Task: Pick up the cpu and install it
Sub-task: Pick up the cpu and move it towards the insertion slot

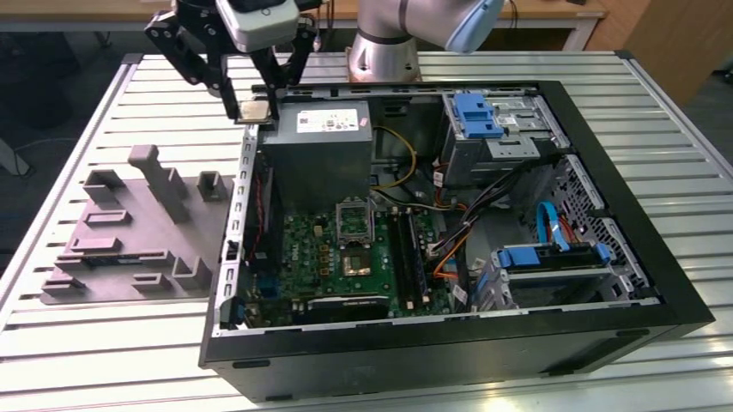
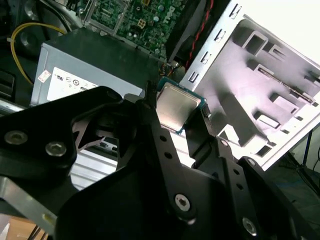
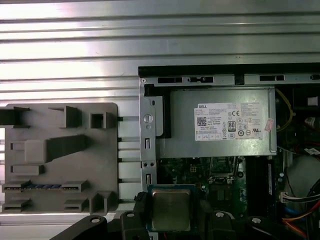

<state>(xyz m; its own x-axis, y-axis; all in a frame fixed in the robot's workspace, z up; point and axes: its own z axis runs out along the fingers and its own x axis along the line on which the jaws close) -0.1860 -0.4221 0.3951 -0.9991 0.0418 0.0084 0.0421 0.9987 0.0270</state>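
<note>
slatted metal table (image 1: 103, 94), open pc case (image 1: 458, 360) on it; gripper (image 1: 254, 103) pinches the cpu (image 1: 254, 111) by its edges, lid up, over the case rim beside the power supply (image 1: 326, 154), likely sparing its underside

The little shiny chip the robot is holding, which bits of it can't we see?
1. The underside of the cpu, a small flat square silvery-topped chip with a green rim: it faces away in both wrist views.
2. Its side edges: covered in the second wrist view by the fingers of the black metal gripper clamped on it.
3. Its near edge: behind the gripper's body in the first wrist view.
4. Its surface detail: too small in the exterior view.
</note>
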